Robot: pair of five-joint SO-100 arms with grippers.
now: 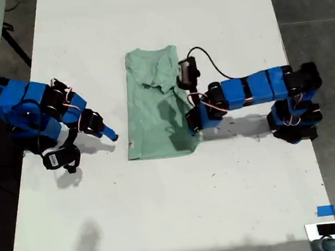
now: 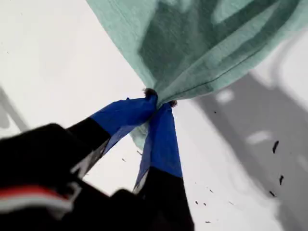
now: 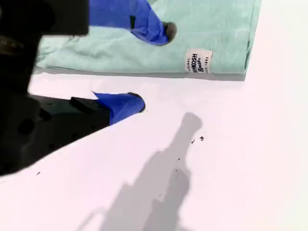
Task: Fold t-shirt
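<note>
1 white table (image 1: 176, 208) carries 2 blue arms and 1 t-shirt (image 1: 155, 121). The t-shirt lies folded lengthwise at the table's middle, long axis toward the exterior view's top, collar at that end. My first gripper (image 2: 159, 103) pinches the t-shirt's edge on the exterior view's right. My second gripper (image 3: 154, 67) stands wide apart beside the label (image 3: 198, 61), holding nothing.
</note>
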